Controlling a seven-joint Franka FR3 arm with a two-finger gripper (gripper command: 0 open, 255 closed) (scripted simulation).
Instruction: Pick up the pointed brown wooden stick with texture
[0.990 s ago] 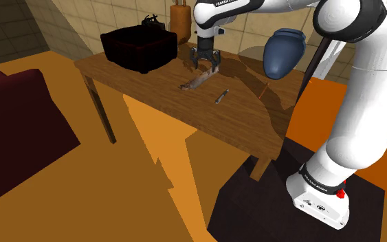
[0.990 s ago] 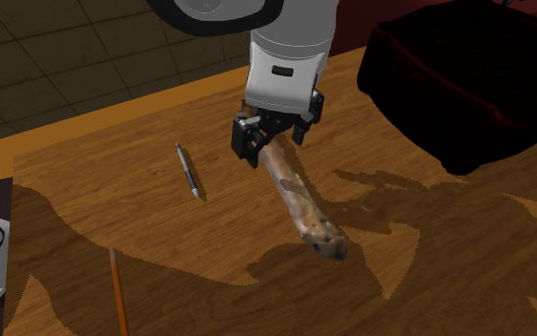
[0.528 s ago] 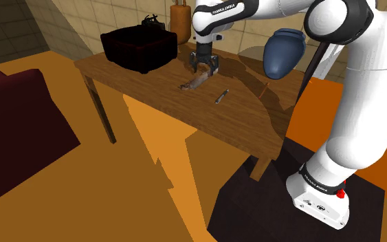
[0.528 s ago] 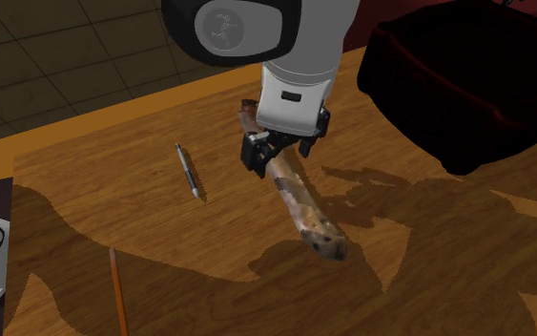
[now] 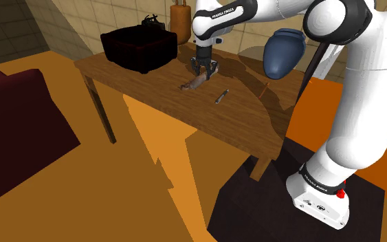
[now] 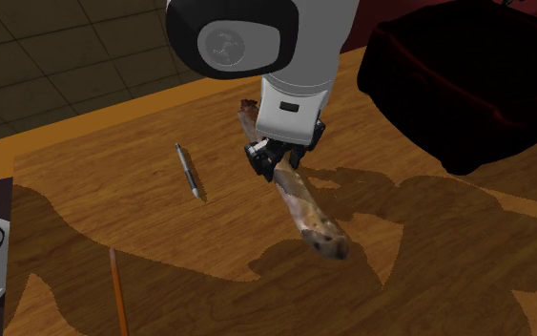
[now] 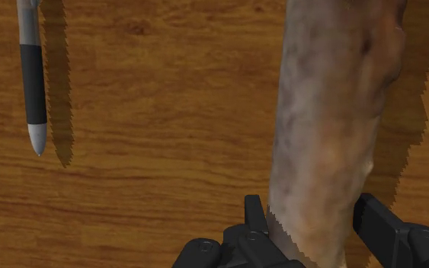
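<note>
The claw [image 6: 278, 158] is down at the bench [image 6: 113, 196], closed narrowly around the stick [image 6: 306, 205]. In the wrist view, one black finger [image 7: 254, 222] sits against each side of the stick [image 7: 334, 99], with the rough, mottled brown wood clasped between them at the claw [image 7: 310, 212]. The stick lies flat on the wooden bench [image 7: 167, 152]. It is gripped near its middle, and its thicker, knobbly end runs out toward the second exterior view's lower right.

In the shoulder view, the claw [image 5: 204, 67] points straight down over the stick [image 5: 193, 84], around the middle of the bench [image 5: 205, 115]. A black bag [image 5: 140, 47] stands near the stick on that view's left, apart from it.

A grey and black pen [image 6: 189, 171] lies on the wood near the stick, on the second exterior view's left, not touching it. In the wrist view, the pen [image 7: 32, 84] lies roughly parallel to the stick. The pen [image 5: 221, 95] is on the shoulder view's right of the stick. An orange pencil [image 6: 117, 291] lies farther off, close to the stand. The black bag [image 6: 466, 81] sits at the second exterior view's upper right. The arm's shadow falls across the bench around the stick's thick end.
</note>
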